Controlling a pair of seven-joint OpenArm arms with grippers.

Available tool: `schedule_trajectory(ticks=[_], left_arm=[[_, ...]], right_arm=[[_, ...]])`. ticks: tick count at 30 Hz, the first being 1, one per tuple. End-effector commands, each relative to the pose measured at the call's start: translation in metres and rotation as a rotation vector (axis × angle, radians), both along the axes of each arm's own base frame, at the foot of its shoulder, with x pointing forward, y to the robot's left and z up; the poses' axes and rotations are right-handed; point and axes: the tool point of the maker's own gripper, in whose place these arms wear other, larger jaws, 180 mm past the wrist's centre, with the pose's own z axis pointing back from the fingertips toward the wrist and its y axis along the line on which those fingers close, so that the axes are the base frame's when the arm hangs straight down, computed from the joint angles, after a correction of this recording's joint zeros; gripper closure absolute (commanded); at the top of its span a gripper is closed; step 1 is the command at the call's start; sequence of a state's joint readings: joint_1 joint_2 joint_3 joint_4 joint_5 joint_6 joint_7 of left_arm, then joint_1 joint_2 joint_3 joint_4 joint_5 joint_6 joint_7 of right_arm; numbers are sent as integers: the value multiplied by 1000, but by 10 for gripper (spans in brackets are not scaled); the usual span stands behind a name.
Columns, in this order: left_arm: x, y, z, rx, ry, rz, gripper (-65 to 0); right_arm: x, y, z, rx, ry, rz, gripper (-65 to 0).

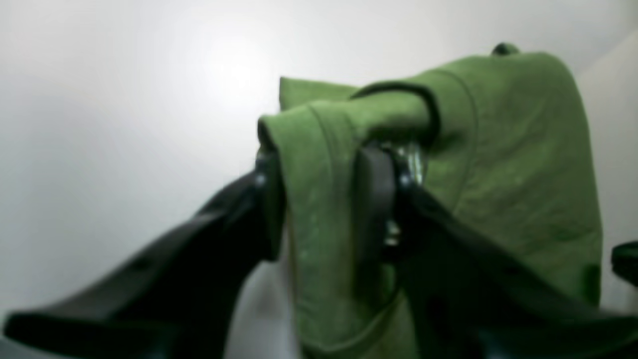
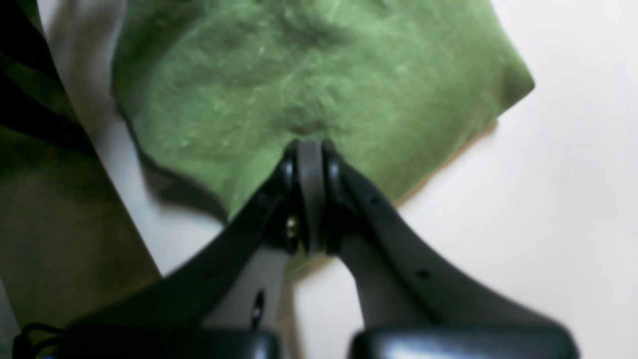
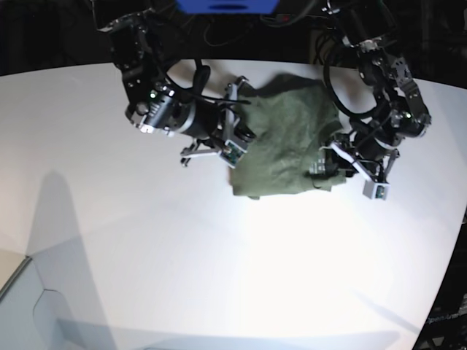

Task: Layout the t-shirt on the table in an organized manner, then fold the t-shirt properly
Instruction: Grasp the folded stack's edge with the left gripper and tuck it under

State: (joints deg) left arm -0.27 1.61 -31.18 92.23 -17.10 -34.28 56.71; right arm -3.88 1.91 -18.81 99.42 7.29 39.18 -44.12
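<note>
Already partly folded, the wrinkly olive-green cotton t-shirt (image 3: 281,142) lay on the glossy white counter (image 3: 146,240); left claw (image 1: 324,199) was closing on a fold, right claw (image 2: 310,164) was shut and empty above the shirt; squaring remained.

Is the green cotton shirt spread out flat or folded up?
Folded: the olive-green cotton t-shirt lies as a compact, layered block, no sleeves spread.

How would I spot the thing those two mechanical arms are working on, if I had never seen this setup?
Look at the big white table under the two dark arms. Near its far edge, between the arms, lies a bunched t-shirt, with the left tool closing on an edge of it and the right tool shut and empty above it. It is the only soft, olive-green thing there; everything else is white or black.
</note>
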Motion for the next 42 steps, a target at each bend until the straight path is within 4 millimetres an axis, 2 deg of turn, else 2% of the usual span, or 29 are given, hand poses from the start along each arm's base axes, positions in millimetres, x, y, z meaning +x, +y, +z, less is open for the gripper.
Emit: schedule_trajectory(ticks=[1,6,14,24,27,35,42], left_arm=[[12,1,14,-6,-53,4,-136],[20,1,15,-15,-57,4,0],[49,7,45,2,-139,3,-1],[65,5,63,0,-182,0,-1],[71,-2,70,7,-203,-25,-1],[83,-14,44,-66,-150,-37,-1],[83,5,42,-35,-150,-21,-1]], right_arm=[[6,5,13,41,-34,4,0],[5,0,10,26,-34,5,0],[5,-1,9,21,-34,4,0],[6,-2,10,20,-37,5,0],[7,-2,10,18,-37,4,0],[8,-2,10,18,-40,4,0],[7,-11,6,-8,-39,6,0]])
